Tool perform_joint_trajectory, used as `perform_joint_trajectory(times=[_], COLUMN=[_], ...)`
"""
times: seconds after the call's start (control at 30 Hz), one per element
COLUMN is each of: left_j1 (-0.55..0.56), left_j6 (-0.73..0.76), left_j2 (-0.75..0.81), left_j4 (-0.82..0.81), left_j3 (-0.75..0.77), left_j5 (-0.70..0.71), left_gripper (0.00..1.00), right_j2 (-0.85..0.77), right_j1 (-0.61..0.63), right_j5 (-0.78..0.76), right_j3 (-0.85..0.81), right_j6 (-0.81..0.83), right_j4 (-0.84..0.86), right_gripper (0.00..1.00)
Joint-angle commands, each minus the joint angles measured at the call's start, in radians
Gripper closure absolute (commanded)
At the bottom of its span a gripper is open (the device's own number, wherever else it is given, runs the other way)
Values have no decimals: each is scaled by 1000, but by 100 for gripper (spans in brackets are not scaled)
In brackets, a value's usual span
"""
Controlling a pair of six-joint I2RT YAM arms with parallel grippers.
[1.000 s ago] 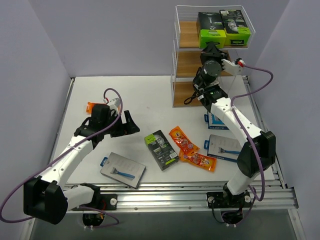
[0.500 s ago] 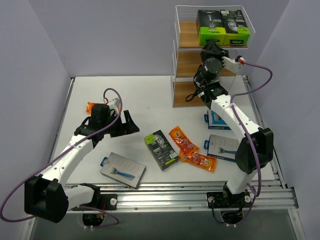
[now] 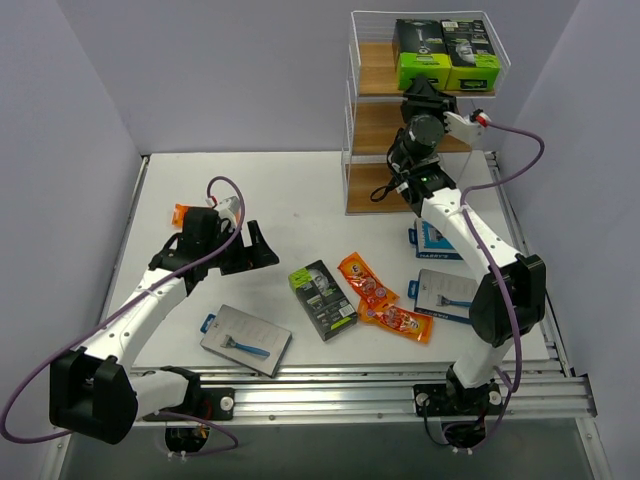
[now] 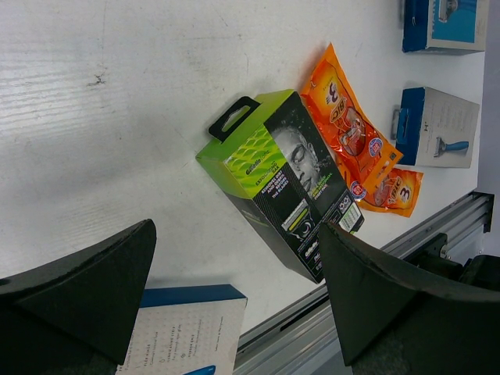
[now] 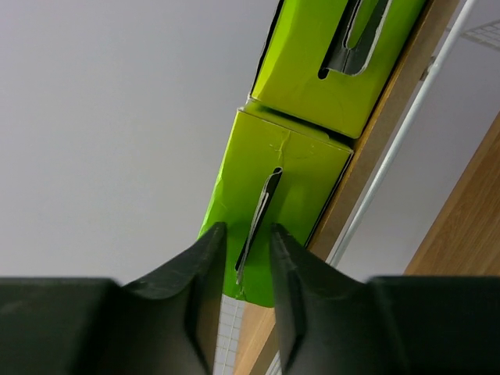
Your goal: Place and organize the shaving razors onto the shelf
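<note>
The right gripper (image 5: 242,233), jaws parted narrowly, flanks the hang tab of a black-and-lime box (image 5: 291,176) without pinching it, its arm stretched up to the shelf (image 3: 372,68) at far right. The box lies flat on the top tier (a second box (image 5: 336,70) just beside it), long axis near-to-far, lime tab end nearest. The left gripper (image 4: 234,234) hovers wide open.

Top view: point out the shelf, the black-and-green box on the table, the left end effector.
shelf (image 3: 371,126), top view, middle board
black-and-green box (image 3: 324,300), top view, front face
left end effector (image 3: 263,245), top view, between fingertips
</note>
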State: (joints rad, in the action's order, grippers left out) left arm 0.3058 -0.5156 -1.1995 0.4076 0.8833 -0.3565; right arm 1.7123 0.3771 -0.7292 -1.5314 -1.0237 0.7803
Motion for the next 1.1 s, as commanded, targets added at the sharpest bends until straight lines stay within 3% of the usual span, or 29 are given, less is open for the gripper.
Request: perform_joint_trajectory(times=[0.0, 0.13, 0.5, 0.73, 1.07], left_j1=[-5, -5, -5, -5, -14], left_j6=[0, 0, 8, 26, 45], left_j2=[-2, 0, 25, 43, 60], left_j4=[-30, -29, -27, -9, 8], left_j3=[45, 45, 45, 52, 65], left_j5=[-18, -19, -10, 14, 59], left_gripper=[6, 6, 6, 6, 6], right_j2=[-11, -28, -117, -189, -410], right_j1=[-14, -14, -12, -14, -7], right_j5=[1, 11, 30, 50, 123], right_j3=[-47, -38, 4, 51, 232], right_j6=[1, 2, 10, 25, 30], right_j4=[24, 17, -22, -56, -125], right_gripper=[73, 63, 50, 34, 32])
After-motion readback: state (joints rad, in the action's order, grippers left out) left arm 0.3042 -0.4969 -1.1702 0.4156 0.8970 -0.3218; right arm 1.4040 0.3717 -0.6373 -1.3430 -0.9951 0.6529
